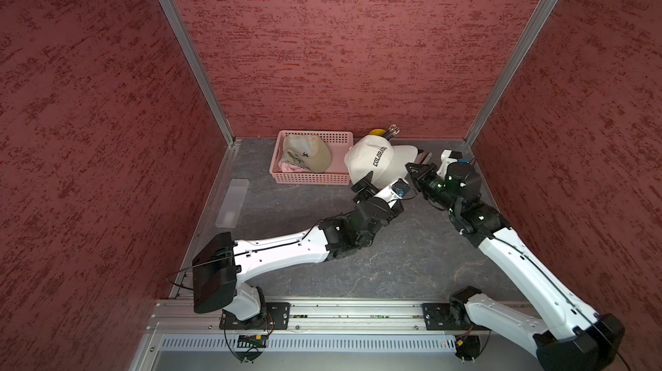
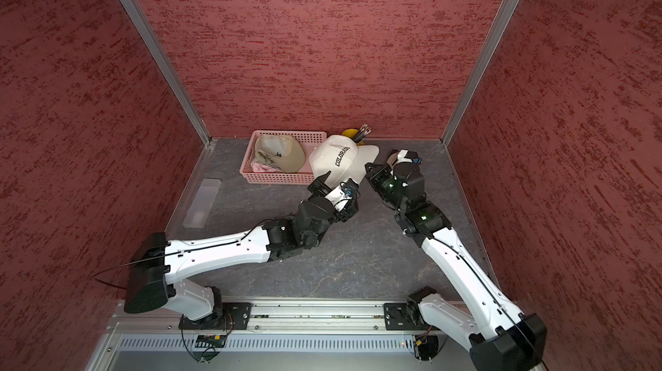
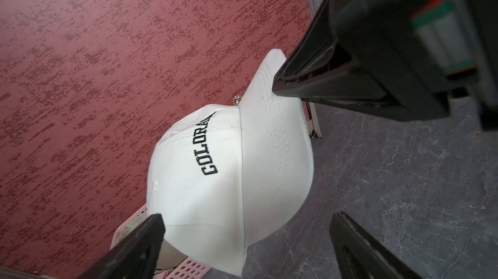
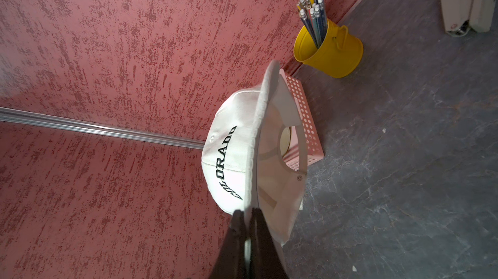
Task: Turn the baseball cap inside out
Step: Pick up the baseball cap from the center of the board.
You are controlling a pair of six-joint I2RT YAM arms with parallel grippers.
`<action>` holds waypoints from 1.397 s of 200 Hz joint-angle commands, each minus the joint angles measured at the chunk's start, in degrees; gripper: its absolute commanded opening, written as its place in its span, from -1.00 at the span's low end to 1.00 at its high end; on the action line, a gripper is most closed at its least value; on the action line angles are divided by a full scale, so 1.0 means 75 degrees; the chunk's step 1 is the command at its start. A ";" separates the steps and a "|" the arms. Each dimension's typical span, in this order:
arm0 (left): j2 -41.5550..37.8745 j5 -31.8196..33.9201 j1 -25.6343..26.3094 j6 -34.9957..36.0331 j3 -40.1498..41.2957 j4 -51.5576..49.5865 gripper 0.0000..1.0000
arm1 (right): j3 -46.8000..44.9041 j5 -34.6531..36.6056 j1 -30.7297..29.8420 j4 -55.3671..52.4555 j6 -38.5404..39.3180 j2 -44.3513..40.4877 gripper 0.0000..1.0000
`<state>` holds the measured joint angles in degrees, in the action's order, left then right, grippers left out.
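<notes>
Right tool [image 4: 247, 212] pinched together on the brim of the white baseball cap [image 1: 372, 165], close before the wrist lens.
The cap is held clear of the grey surface [image 1: 358, 261], right side out with its COLORADO lettering showing, just beside the pink basket [image 1: 308, 180] that holds a tan cap [image 1: 315, 158]. A yellow cup [image 4: 336, 54] of pencils stands by the back wall. The left tool [image 3: 248, 219] sits close to the crown, jaws spread wide, gripping nothing.
</notes>
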<state>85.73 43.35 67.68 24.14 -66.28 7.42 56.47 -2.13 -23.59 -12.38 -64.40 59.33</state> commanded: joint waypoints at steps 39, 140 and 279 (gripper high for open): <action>-0.0217 -0.0403 -0.0118 0.0763 0.0537 0.1242 1.00 | 0.0196 -0.0244 -0.0086 0.0864 -0.0747 0.0131 -1.00; 0.0861 0.0267 -0.0299 0.3157 0.0377 0.3601 0.99 | 0.0246 -0.0641 -0.0391 0.1077 -0.1175 -0.0192 -1.00; 0.1663 0.0092 -0.0422 0.5176 0.0596 0.5800 -0.08 | -0.0374 -0.0829 -0.0688 0.1229 -0.1290 -0.0212 -1.00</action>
<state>98.06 46.35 64.62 62.72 -62.39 52.95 55.88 -4.47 -26.87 -4.29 -74.65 58.17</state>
